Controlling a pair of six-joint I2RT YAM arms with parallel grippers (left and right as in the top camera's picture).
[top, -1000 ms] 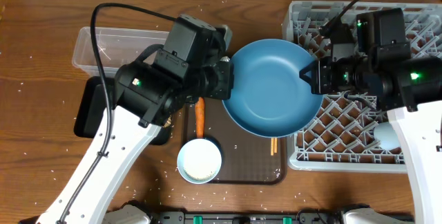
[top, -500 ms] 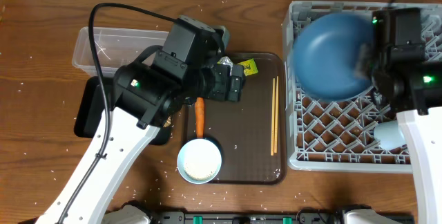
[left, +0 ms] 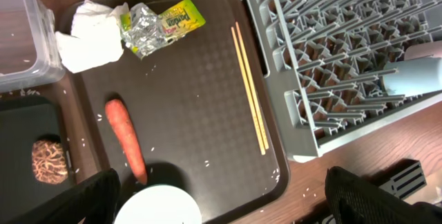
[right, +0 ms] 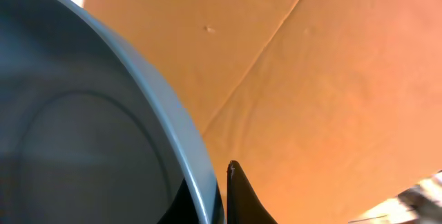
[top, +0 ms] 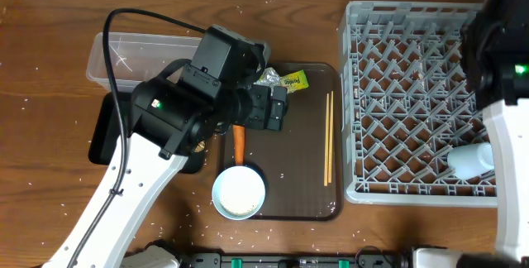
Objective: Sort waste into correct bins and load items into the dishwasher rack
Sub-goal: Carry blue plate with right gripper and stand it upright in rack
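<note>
Overhead view: the left arm (top: 173,111) reaches over the large dark-brown rectangular serving tray (top: 306,202), which sits mid-counter (top: 50,193). The left jaws stand wide and hold nothing. In the left wrist view the two dark fingertips (left: 90,200) show at the bottom corners, far apart, above the tray's near end.

On the tray:
- The pair of thin wooden chopsticks (top: 328,136) lies lengthwise along the right side, just beside the rack.
- The orange carrot (left: 126,140) lies on the left side, its tip near the round white bowl (top: 239,192) at the tray's front edge.
- The crumpled white tissue (left: 86,41) and the silver-foil and yellow-green wrapper (left: 162,27) lie touching in the far left corner.

The clear plastic rectangular tub (top: 124,57) stands left of the tray at the back. The shallow glossy black rectangular tray (top: 103,131) lies in front of the tub, partly under the left arm, with a brown food lump (left: 50,160) inside it. White rice grains are scattered over the counter.

The large square grey plastic dishwasher rack (top: 413,94) is right of the brown tray. A small light-blue cup (top: 469,159) lies on its side near the rack's front right.

The right arm (top: 500,61) hangs over the rack's right edge. The right jaws are out of the overhead view. In the right wrist view they are pinched shut on the rim of the large dark-blue round plate (right: 83,134), against an orange-brown background. Where the plate sits relative to the rack cannot be told.
</note>
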